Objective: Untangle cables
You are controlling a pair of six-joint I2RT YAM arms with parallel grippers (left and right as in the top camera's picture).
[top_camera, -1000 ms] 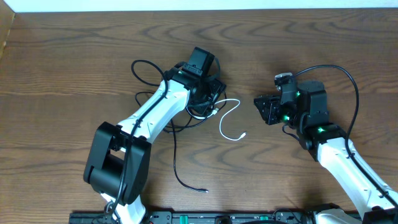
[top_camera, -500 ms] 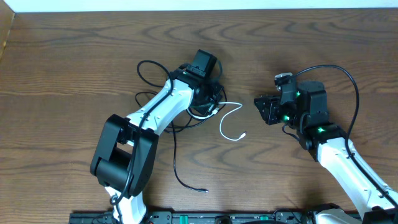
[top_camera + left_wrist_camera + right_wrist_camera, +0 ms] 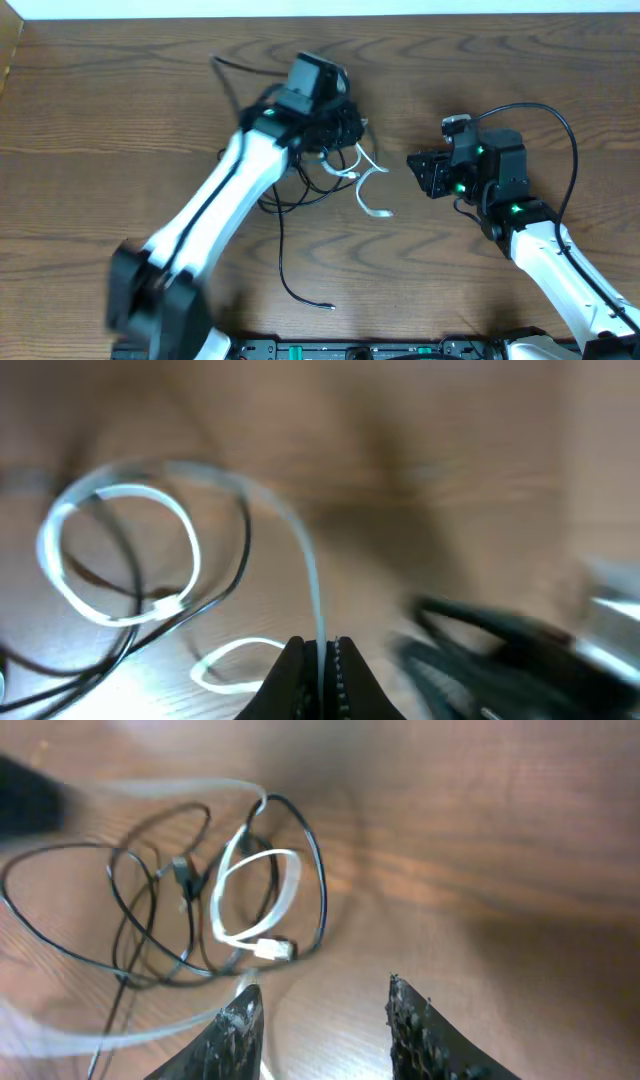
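The left end effector (image 3: 320,660) clamps the white cable (image 3: 312,590); the right end effector (image 3: 325,1010) stands open and empty. Cables are judged light and limp. The black cables (image 3: 280,245) snarl at its nine o'clock, so the best hold is beside the white plug (image 3: 270,949).

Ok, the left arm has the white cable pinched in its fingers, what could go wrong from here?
The white cable loops through the black cables, so pulling may tighten the tangle or drag the whole bundle along. The left fingers pinch only a thin strand at their tips, so it might slip free. The right fingers are open and apart from the tangle, so nothing anchors the black cables.
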